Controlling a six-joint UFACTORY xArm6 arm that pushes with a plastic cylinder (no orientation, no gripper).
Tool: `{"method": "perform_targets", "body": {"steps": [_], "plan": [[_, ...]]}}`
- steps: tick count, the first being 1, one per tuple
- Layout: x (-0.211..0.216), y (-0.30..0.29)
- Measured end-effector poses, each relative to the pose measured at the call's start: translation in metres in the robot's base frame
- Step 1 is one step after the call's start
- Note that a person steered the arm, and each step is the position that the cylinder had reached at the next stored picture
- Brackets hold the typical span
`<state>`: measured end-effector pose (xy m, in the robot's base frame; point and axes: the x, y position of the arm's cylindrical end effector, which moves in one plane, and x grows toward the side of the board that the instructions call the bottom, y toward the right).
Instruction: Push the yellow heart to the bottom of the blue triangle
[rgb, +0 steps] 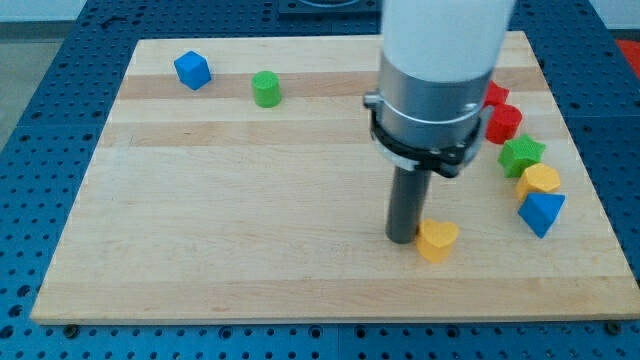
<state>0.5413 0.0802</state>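
Observation:
The yellow heart lies on the wooden board at the lower right. My tip stands right against the heart's left side. The blue triangle lies near the board's right edge, to the right of the heart and slightly higher. There is a gap of bare board between the heart and the triangle.
Along the right edge, above the blue triangle, lie a yellow block, a green star-like block and two red blocks, partly hidden by the arm. A blue cube and a green cylinder lie at the top left.

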Motion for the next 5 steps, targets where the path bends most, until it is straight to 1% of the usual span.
{"method": "perform_targets", "body": {"steps": [2, 3, 4, 5], "plan": [[0.011, 0.046], [0.013, 0.041], [0.013, 0.000], [0.014, -0.014]]}}
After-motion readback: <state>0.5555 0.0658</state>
